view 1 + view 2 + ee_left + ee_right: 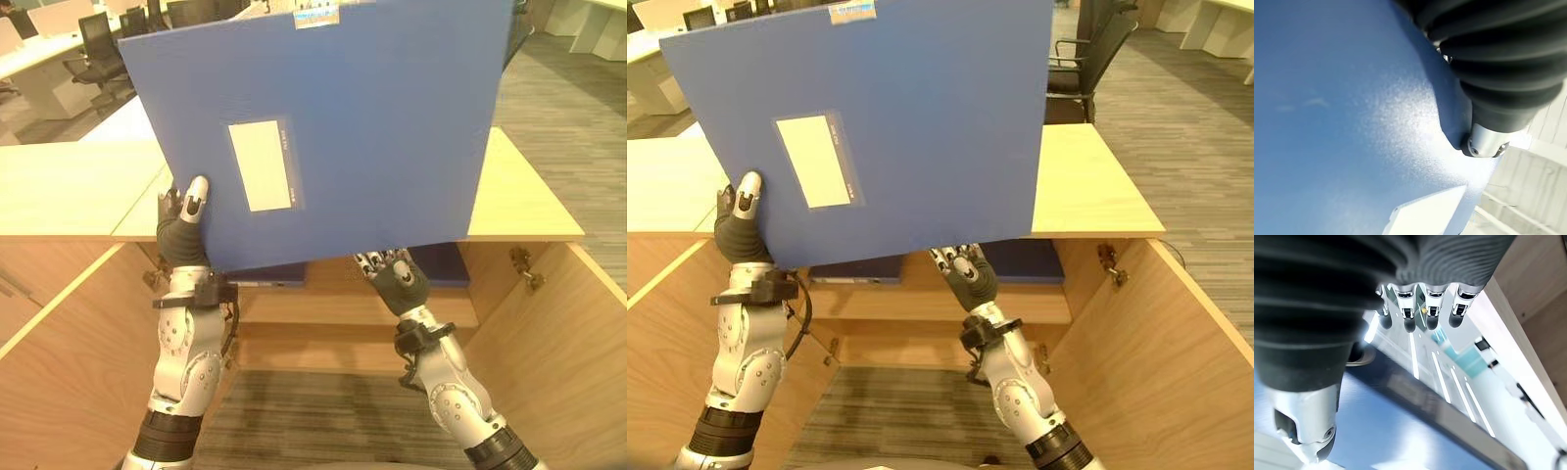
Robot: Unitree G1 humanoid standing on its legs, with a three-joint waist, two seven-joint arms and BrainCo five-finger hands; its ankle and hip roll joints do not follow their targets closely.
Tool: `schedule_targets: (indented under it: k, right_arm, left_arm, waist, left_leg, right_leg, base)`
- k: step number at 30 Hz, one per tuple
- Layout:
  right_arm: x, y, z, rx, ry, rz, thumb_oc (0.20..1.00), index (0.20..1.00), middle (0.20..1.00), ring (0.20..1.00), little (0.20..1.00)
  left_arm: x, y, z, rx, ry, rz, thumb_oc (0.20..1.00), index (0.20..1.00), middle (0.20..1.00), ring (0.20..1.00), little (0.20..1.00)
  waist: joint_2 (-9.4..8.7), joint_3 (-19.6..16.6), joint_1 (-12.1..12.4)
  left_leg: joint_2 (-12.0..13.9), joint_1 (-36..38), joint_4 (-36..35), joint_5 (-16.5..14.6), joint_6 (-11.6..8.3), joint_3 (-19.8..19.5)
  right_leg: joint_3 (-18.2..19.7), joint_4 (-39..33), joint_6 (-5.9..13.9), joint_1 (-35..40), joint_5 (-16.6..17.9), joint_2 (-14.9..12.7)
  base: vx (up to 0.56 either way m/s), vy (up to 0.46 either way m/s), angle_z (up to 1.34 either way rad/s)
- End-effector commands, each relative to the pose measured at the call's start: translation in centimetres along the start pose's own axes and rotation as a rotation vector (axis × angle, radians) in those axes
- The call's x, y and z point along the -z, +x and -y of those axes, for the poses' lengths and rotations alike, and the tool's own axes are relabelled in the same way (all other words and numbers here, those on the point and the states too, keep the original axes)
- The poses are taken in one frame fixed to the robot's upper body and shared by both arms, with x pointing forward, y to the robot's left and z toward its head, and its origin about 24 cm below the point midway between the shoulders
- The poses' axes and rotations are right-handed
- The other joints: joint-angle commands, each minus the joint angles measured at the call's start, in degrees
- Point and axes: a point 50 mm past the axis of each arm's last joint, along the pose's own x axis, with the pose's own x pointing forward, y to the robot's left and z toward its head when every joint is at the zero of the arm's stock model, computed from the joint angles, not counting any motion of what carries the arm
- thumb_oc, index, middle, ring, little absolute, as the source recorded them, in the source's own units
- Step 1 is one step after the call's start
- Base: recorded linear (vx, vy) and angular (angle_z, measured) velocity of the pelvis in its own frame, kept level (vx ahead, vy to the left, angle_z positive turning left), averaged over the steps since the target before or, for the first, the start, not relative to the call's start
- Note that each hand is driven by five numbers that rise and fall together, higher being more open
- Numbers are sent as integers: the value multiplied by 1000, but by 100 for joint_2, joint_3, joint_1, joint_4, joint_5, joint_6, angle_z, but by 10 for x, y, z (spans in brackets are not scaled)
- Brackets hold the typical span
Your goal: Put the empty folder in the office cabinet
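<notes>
I hold a large blue folder (372,127) with a white label (263,164) upright and tilted in front of the open wooden cabinet (529,206). My left hand (181,235) pinches its lower left corner, with the thumb (1486,142) pressed on the front face and the fingers hidden behind. My right hand (404,282) sits under the folder's bottom edge. There the thumb (1303,426) is still clear of the blue face (1400,431), and the fingers (1431,316) stay straight beyond the edge without touching it.
Both cabinet doors (558,343) stand swung out towards me on either side. Dark blue folders (441,264) lie flat on the shelf (333,304) behind my hands. Desks and office chairs (98,44) stand further back.
</notes>
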Motion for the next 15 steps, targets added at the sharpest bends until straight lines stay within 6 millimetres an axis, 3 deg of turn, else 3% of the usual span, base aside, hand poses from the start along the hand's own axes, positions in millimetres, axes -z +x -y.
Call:
schedule_targets:
  k: [1, 6, 15]
  right_arm:
    - [-17, 9, -13, -34, -13, 145, 1000, 1000, 1000, 1000, 1000]
    - [-22, 10, -18, -40, -15, 179, 1000, 1000, 1000, 1000, 1000]
    - [-19, 16, -25, -34, -10, 181, 1000, 1000, 1000, 1000, 1000]
  left_arm:
    - [-33, 15, 2, 24, 76, 198, 200, 200, 200, 200, 200]
    - [-34, 10, 3, -9, 125, 215, 200, 200, 200, 200, 200]
    - [-18, 9, 15, -9, 106, 165, 200, 200, 200, 200, 200]
  waist:
    - [-248, 8, 72]
    - [-269, 19, 93]
    - [-299, 39, 99]
  left_leg:
    - [-75, 143, 20, -319, 15, -85]
    - [-72, 149, 20, -331, 18, -96]
    - [-73, 157, 20, -332, 34, -110]
  right_leg:
    - [246, 402, 252, 108, -505, -81]
    - [236, 392, 254, 116, -512, -85]
    - [237, 393, 248, 125, -519, -83]
  base:
    - [0, 0, 0]
    - [0, 0, 0]
    - [0, 0, 0]
